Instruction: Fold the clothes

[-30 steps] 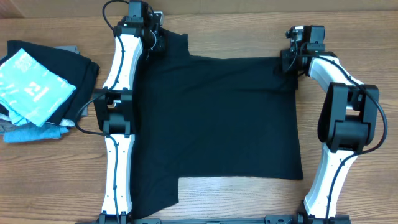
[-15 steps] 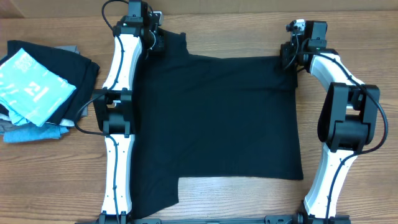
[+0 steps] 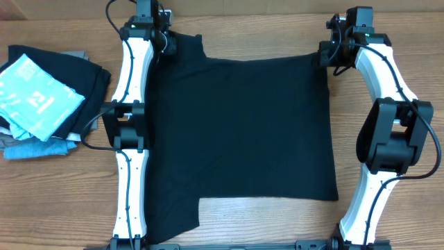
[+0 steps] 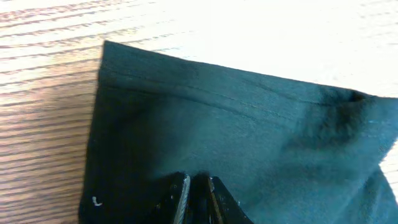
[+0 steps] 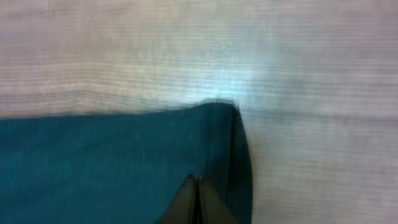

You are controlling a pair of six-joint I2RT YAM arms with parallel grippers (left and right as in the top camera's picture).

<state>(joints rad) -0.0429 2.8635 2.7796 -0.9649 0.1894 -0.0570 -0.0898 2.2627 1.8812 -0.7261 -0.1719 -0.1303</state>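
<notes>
The black T-shirt lies spread flat on the wooden surface between my two arms, but from overhead the left arm hides its left edge, and I can't make out where its near left part ends. My left gripper is pinched almost closed on fabric at the far left sleeve, with the fingers cut off by the frame's lower edge. My right gripper is clamped tight on the far right corner, in a blurred wrist view.
</notes>
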